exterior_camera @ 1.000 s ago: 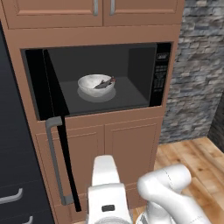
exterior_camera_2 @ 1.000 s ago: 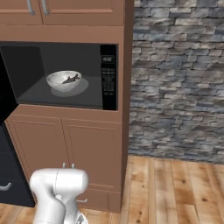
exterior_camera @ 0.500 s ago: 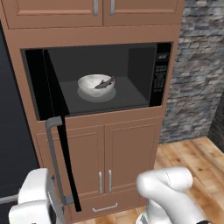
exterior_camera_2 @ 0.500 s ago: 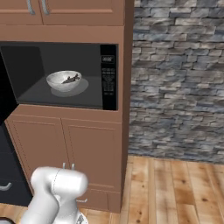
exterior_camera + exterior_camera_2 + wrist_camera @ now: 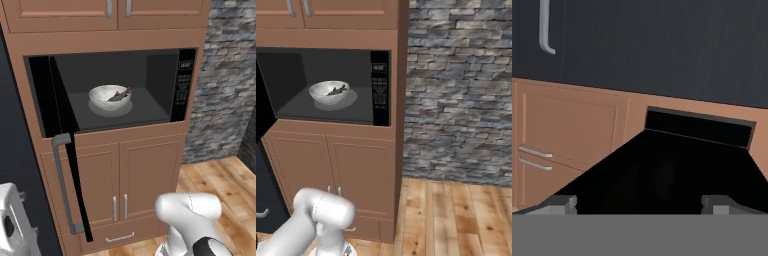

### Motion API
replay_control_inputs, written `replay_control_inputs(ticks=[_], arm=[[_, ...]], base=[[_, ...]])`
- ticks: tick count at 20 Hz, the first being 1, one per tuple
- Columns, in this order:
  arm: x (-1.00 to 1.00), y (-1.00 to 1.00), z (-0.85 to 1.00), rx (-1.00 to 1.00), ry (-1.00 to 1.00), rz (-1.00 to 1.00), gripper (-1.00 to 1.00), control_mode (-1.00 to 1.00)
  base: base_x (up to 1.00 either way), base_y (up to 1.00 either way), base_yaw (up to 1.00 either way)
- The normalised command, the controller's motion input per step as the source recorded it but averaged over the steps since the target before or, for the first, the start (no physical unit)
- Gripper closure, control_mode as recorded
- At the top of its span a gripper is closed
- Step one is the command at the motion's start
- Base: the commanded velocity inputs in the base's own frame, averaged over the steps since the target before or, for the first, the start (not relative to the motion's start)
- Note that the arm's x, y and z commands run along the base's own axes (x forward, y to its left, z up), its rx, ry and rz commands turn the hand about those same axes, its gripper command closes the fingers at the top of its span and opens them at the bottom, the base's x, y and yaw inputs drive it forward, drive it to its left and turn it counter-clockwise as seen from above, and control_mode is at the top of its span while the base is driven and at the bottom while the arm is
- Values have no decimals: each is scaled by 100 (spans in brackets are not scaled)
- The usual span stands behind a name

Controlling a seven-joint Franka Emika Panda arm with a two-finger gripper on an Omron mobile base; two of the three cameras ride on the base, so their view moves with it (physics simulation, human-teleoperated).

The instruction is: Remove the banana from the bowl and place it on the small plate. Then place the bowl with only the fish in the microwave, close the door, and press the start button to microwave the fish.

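The bowl (image 5: 110,97) sits inside the microwave (image 5: 115,90), a little left of the middle of the cavity floor, with the fish (image 5: 120,95) lying in it and no banana to be seen there, so the step in hand looks to be closing the door (image 5: 67,165). The door hangs swung out to the left, nearly edge-on from the left base camera, its long grey handle (image 5: 62,185) running down its outer face. The arm reaches low and to the left of the door. In the hand view the hand (image 5: 639,202) is spread wide with nothing between its tips, and a glossy black panel, probably the door, lies just ahead of it, though I cannot tell whether it touches. To do this well, I would say the hand should press flat on the door's outer face, well out from the hinge and toward the handle side, then sweep round with the door's arc instead of pushing straight. A slow, even push matters most near the end, so the door seats fully against the front. After that the button strip (image 5: 184,85) on the right must stay reachable for the start press.
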Motion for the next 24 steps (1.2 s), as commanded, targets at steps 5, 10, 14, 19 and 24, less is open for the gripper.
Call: replay_control_inputs(ticks=[5,10,14,19,24], arm=[[60,36,-26,0,2,0,-100,-100],[58,24,-37,0,0,0,-100,-100],[51,-3,-29,0,0,0,-100,-100],[47,-35,-22,5,0,0,-100,-100],[47,-20,-7,5,0,0,-100,-100]], base=[[0,0,0],[0,0,0],[0,0,0],[0,0,0],[0,0,0]])
